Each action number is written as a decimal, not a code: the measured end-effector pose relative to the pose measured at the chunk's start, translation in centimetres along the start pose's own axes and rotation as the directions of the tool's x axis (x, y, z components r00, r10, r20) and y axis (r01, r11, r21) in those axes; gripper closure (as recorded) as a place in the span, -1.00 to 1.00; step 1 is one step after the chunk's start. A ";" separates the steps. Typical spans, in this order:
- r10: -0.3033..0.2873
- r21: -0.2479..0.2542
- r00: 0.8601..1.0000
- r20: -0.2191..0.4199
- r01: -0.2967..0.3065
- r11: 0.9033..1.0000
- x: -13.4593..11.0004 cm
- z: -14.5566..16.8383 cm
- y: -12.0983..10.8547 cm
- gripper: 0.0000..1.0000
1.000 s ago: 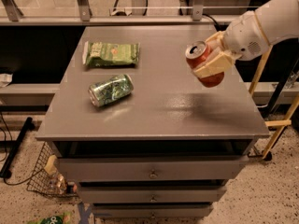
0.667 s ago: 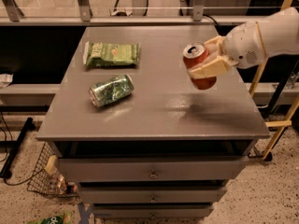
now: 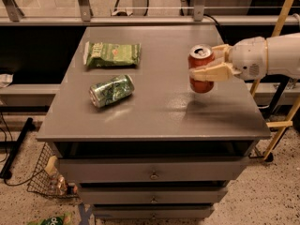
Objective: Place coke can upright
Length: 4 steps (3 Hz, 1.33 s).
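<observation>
The coke can (image 3: 201,69), red with a silver top, is held nearly upright over the right part of the grey cabinet top (image 3: 159,107). Its shadow lies on the surface below it, so it hangs a little above the top. My gripper (image 3: 209,65) comes in from the right on a white arm and is shut on the can, with one cream finger (image 3: 211,73) across its front and the other behind it.
A green patterned can (image 3: 111,90) lies on its side at the left middle of the top. A green snack bag (image 3: 112,54) lies flat behind it. The cabinet has drawers below. A wire basket (image 3: 47,177) stands on the floor at the left, wooden legs at the right.
My gripper has turned with the coke can, and the can has turned from tilted to nearly upright.
</observation>
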State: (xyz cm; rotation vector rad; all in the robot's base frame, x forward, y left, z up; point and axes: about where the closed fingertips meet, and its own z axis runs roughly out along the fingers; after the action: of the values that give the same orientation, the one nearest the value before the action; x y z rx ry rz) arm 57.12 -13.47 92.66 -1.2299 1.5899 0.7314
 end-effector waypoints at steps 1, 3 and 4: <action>0.039 0.033 0.998 0.054 -0.041 0.999 1.5 -0.1 -0.3 1.00; 0.061 0.074 0.995 0.079 -0.067 0.995 4.3 0.5 -0.8 0.98; 0.060 0.069 0.995 0.080 -0.065 0.996 4.1 0.7 -0.7 0.51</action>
State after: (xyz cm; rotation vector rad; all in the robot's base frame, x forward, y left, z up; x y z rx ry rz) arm 57.92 -14.57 88.60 -1.0920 1.5831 0.7469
